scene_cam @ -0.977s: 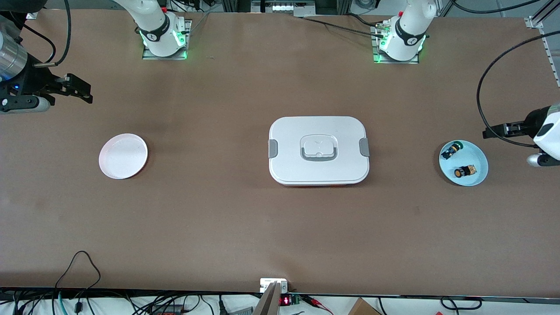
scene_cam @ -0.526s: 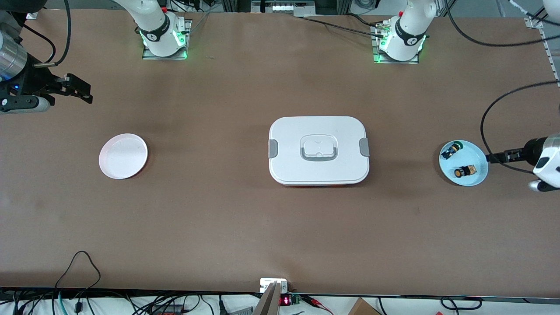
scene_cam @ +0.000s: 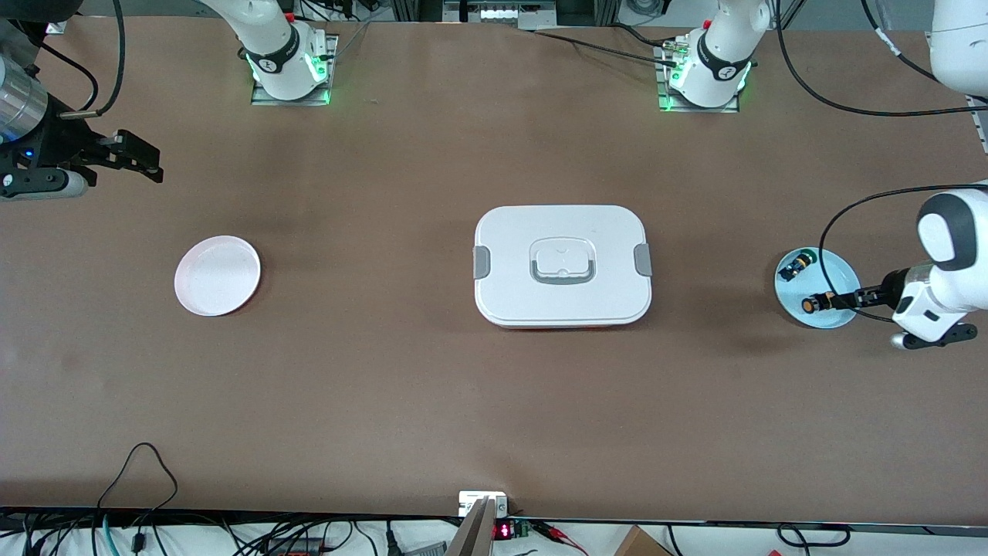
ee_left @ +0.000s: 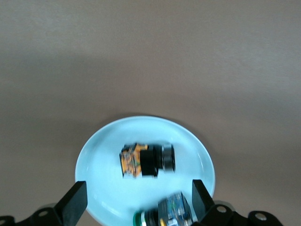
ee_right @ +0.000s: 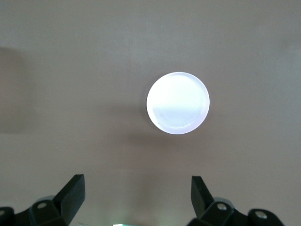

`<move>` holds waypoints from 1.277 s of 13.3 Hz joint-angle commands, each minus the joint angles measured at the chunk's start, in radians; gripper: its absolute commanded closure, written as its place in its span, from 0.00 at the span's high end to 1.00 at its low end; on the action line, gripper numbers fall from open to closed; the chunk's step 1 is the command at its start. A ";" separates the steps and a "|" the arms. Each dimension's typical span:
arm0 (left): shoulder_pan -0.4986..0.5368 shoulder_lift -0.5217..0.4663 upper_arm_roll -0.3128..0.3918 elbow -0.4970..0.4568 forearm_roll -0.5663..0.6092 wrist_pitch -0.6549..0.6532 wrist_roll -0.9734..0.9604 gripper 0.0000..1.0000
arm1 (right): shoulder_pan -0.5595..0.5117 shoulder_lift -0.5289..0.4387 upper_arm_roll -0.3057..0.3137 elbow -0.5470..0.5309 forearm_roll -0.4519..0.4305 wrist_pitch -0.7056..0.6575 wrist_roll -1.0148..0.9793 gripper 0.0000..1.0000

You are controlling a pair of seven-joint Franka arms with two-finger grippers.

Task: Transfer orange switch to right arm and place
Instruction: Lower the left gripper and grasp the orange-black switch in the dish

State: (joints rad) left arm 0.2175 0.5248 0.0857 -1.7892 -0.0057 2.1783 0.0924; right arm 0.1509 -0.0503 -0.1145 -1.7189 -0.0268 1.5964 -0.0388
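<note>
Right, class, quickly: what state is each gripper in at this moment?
Left gripper: open, empty, over the blue dish by the orange switch.
Right gripper: open, empty, waiting near the white plate.

The table (scene_cam: 386,386) is a matt brown board, smooth and faintly mottled. At frame centre the white box (scene_cam: 562,266) looks like satin plastic with grey plastic clips. The blue dish (scene_cam: 841,266) at the right edge is glossy (it catches a soft sheen in the left wrist view), and so is the white plate (scene_cam: 217,275) at the left. At the upper left, the right arm's wrist cylinder (scene_cam: 15,104) is shiny bare metal.
</note>
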 commanded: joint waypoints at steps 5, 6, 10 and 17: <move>0.008 0.017 -0.004 -0.122 -0.010 0.222 0.030 0.97 | 0.003 -0.003 0.001 0.010 -0.002 -0.009 0.010 1.00; 0.009 0.023 -0.006 -0.130 -0.010 0.245 0.030 0.97 | 0.003 -0.003 0.001 0.010 -0.002 -0.009 0.010 1.00; 0.010 0.037 -0.006 -0.150 -0.013 0.273 0.030 0.97 | 0.003 -0.003 0.001 0.010 -0.002 -0.009 0.010 1.00; 0.010 0.047 -0.011 -0.157 -0.019 0.273 0.030 0.79 | 0.003 -0.003 0.001 0.010 -0.002 -0.009 0.010 1.00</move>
State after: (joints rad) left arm 0.2179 0.5738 0.0828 -1.9378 -0.0057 2.4358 0.0971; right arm 0.1509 -0.0503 -0.1145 -1.7188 -0.0268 1.5964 -0.0388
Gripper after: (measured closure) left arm 0.040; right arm 0.000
